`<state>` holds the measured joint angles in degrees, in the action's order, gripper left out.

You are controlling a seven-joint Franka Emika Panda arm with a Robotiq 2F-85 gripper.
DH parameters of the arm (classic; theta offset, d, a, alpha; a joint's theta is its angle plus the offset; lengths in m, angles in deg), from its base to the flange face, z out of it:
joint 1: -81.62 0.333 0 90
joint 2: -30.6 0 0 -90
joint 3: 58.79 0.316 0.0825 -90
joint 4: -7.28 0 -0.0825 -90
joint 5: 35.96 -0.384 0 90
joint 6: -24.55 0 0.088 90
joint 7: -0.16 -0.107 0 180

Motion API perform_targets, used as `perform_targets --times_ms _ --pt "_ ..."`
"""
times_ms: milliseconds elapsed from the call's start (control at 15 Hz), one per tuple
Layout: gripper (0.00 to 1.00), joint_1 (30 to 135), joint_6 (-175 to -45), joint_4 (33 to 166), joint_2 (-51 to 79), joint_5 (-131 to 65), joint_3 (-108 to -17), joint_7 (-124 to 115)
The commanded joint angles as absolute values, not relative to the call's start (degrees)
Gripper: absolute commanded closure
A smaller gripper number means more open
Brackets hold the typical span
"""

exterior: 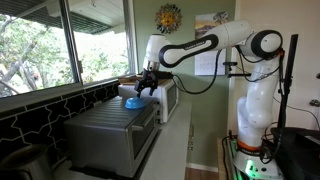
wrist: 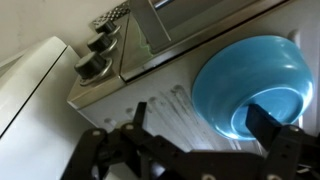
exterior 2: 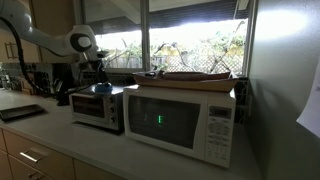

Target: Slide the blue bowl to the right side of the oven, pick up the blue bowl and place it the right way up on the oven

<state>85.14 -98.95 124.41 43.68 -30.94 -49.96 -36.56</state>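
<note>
The blue bowl (exterior: 132, 101) sits on the ribbed top of the grey oven (exterior: 108, 132), near its edge; it also shows in an exterior view (exterior 2: 102, 88) on the oven (exterior 2: 98, 110). In the wrist view the bowl (wrist: 245, 70) is upside down, its underside towards the camera. My gripper (wrist: 203, 118) is open just above the oven top (wrist: 150, 105). One finger is over the bowl and the other is out over the ribbed metal, so the bowl's near rim lies between them. In both exterior views the gripper (exterior: 147, 86) (exterior 2: 98, 74) hangs right over the bowl.
A white microwave (exterior 2: 180, 120) stands beside the oven; it also shows in an exterior view (exterior: 168, 97). Windows (exterior: 60, 40) run behind the counter. The oven's knobs (wrist: 100, 50) show in the wrist view, next to a white surface (wrist: 30, 85).
</note>
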Motion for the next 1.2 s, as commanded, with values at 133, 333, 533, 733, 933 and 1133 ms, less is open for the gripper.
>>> perform_targets --times_ms 133,333,533,733,933,1133 --pt "0.0 84.19 -96.3 126.71 45.69 -30.21 -50.27 -34.8" --pt "0.0 83.66 -95.06 126.91 46.26 -29.32 -50.41 -34.58" --pt "0.0 82.95 -93.92 126.94 46.22 -28.21 -50.46 -34.89" --pt "0.0 82.29 -92.91 126.81 46.26 -27.17 -50.57 -35.1" --pt "0.0 81.56 -92.01 126.8 46.33 -26.03 -50.78 -35.36" --pt "0.0 81.02 -90.87 126.74 46.33 -25.12 -50.89 -35.56"
